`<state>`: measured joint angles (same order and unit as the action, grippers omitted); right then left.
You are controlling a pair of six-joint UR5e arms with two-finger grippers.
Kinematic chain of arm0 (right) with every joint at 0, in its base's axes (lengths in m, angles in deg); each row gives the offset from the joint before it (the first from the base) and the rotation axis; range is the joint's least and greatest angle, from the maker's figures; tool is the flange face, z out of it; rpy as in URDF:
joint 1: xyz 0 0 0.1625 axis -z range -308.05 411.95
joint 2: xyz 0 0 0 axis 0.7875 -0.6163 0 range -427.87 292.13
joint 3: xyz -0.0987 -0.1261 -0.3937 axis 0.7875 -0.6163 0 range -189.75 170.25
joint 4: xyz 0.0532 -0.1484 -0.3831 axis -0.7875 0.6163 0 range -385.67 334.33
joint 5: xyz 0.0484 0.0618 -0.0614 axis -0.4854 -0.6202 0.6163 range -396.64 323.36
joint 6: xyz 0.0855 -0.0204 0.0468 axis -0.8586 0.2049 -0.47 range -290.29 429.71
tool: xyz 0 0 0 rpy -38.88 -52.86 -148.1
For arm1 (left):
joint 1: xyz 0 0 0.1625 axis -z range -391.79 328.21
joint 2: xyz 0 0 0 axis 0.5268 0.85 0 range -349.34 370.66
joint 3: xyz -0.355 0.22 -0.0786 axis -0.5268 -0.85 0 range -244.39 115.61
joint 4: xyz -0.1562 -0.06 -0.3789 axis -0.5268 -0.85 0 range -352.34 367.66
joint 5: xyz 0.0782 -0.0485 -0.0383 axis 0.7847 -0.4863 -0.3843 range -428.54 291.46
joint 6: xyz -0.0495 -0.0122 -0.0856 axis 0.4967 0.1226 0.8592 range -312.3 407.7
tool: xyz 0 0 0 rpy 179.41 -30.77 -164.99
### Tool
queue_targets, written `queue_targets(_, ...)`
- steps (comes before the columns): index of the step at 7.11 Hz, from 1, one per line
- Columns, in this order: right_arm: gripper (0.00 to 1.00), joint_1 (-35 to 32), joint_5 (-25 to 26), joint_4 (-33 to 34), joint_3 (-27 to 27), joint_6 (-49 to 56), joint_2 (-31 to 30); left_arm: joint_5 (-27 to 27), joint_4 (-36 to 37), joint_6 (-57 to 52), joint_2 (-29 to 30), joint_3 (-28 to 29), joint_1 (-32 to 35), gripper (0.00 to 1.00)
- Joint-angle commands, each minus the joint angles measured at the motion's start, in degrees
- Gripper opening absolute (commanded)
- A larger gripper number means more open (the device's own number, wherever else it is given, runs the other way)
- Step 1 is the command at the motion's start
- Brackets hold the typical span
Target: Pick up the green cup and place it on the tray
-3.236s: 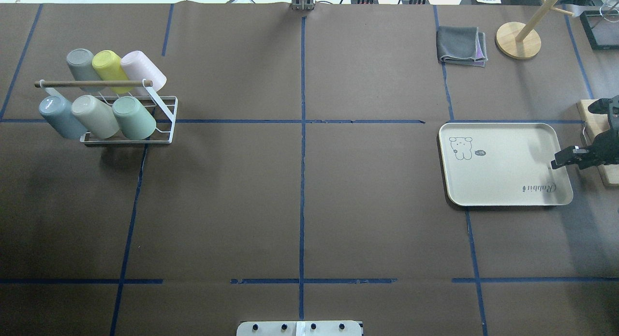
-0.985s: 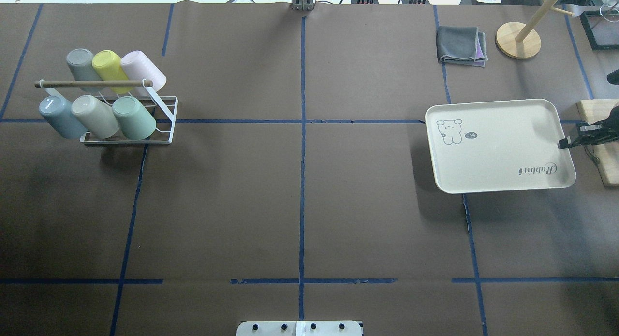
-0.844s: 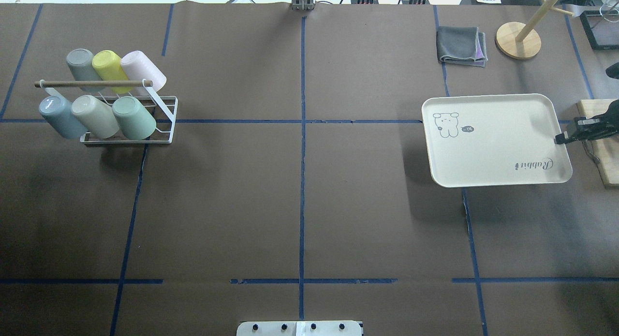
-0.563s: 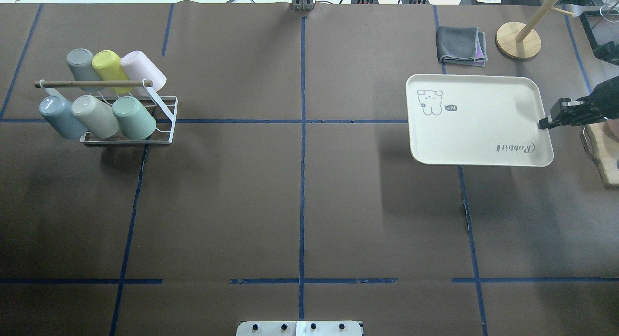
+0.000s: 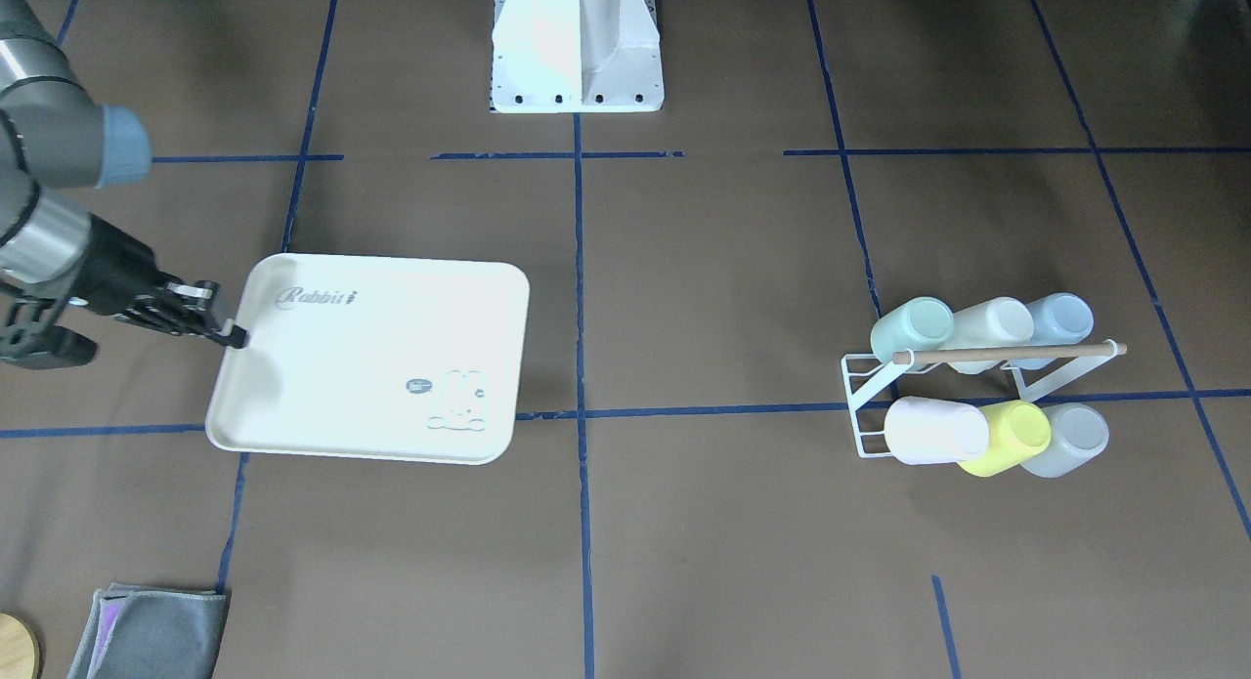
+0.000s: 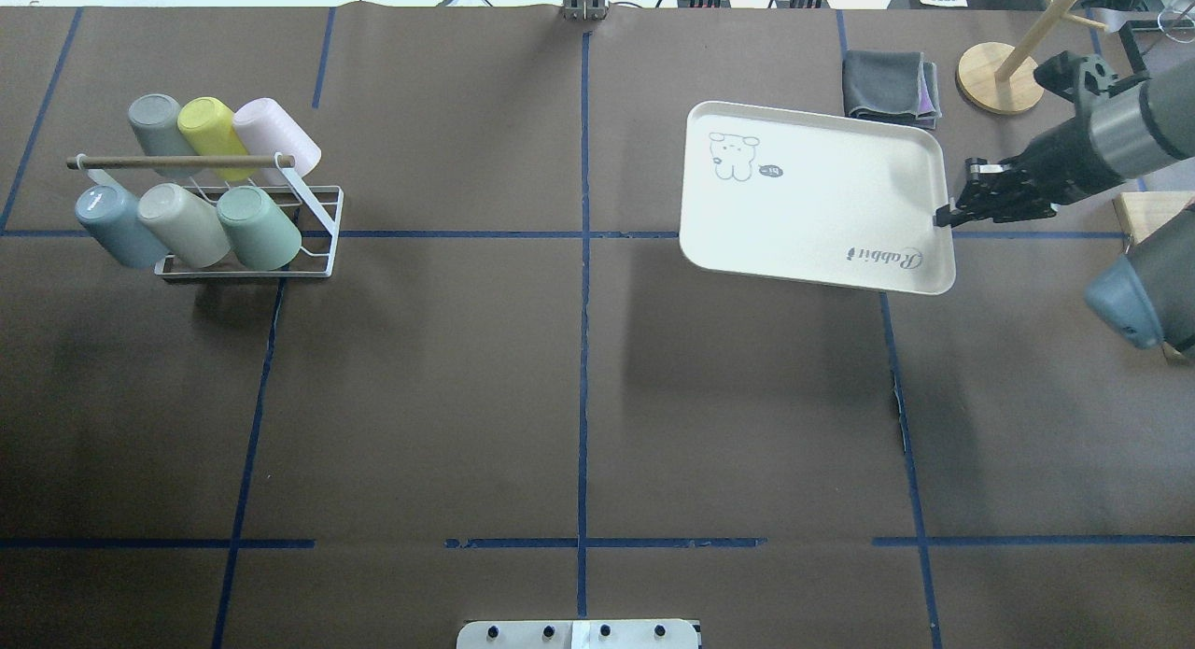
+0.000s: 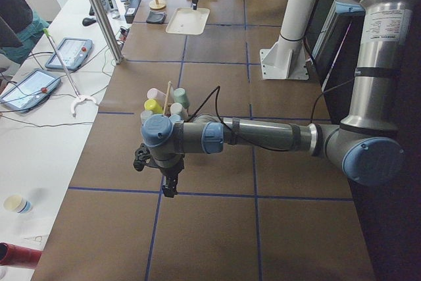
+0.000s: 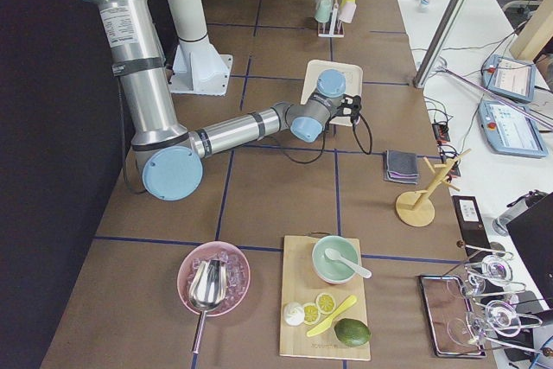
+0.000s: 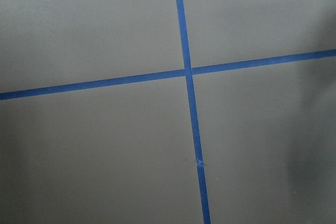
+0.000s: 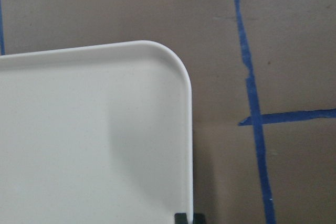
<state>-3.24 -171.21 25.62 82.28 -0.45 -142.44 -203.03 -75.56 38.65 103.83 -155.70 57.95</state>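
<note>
Change: 3.2 s ago the tray (image 6: pixel 840 210) lies flat by the counter's (image 6: pixel 420 397) right edge, with the right claw (image 6: pixel 941 218) beside its short side. Now that claw is pinching the rim there and the tray is up in the air. It is slightly tilted, has swung in twd the counter's middle and far edge, and its shadow falls well apart below it. The wrist cam shows 1 tray corner over bare paper.

Meaning: prob. the tray is being brought nearer the cups 1st, so the cup pick isn't begun. The green cup (image 6: pixel 257 224) hasn't moved. It lies on its side in the wire rack (image 6: pixel 322 221) nr the left end, in the near row of 3, at the end twd the counter's middle. 5 other cups share the rack.

The left claw (image 7: pixel 170 187) hangs over bare counter nr the left end, well apart from the rack. It shows only in the side view, so can't tell if it's spread or closed.

Surface: brown paper with a blue tape (image 6: pixel 583 350) grid, flat and matte.

Room: grey cloth (image 6: pixel 890 89) and wooden stand (image 6: pixel 999 77) at the far right corner. A board (image 8: pixel 324 308) with a bowl and lime is at the right end. 2 pendants (image 8: pixel 508 78) sit on a desk past the far edge.
</note>
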Motion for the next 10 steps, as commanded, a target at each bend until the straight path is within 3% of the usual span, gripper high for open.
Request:
queue_targets(1, 0.0, 7.7, 6.4, 3.0, 0.1, -4.9, 4.3, 0.0, 0.1, 0.0, -0.1, -0.4, 0.0, 1.0)
queue_targets(3, 0.0, 12.0, 11.4, 7.1, 0.2, -5.0, 6.8, 0.0, 0.2, 0.0, -0.1, -0.3, 0.0, 1.0)
queue_targets(10, 0.0, 19.4, 15.7, 7.1, -0.1, -5.7, 9.1, 0.0, 0.2, 0.0, -0.1, -0.2, 0.0, 1.0)
